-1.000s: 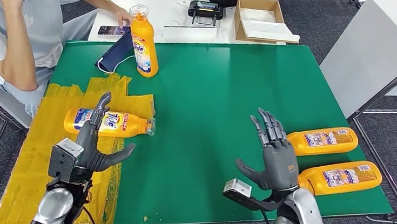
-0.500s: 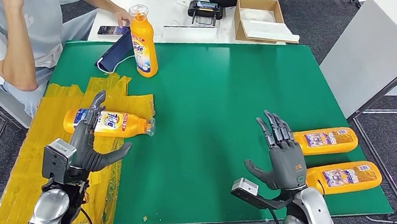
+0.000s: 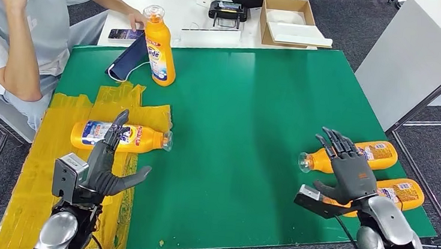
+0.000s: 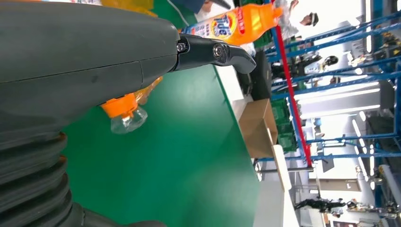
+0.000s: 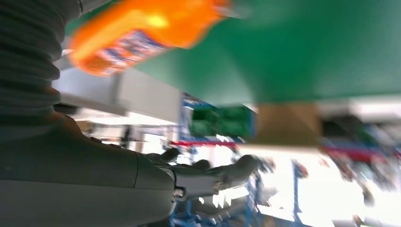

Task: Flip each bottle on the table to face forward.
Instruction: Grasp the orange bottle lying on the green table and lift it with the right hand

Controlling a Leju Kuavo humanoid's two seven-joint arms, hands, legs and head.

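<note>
My right hand (image 3: 351, 172) has swung out to the right over the last second and now sits above the two bottles lying at the right edge of the green surface (image 3: 244, 102). Its fingers (image 3: 335, 143) are spread and hold nothing. They reach over the far bottle (image 3: 378, 153), whose neck has come clear of the hand and points left. The near bottle (image 3: 402, 191) lies just beside it, partly behind my wrist. I read this as lining up a grasp on the far one, not yet made.

My left hand (image 3: 106, 163) has eased back a little. It hovers just short of the left bottle (image 3: 139, 136) lying on the yellow tape (image 3: 39, 169), fingers apart and empty. One bottle (image 3: 157, 47) stands upright at the back, near a seated person (image 3: 21, 29). So three bottles are lying flat, and none is gripped.
</note>
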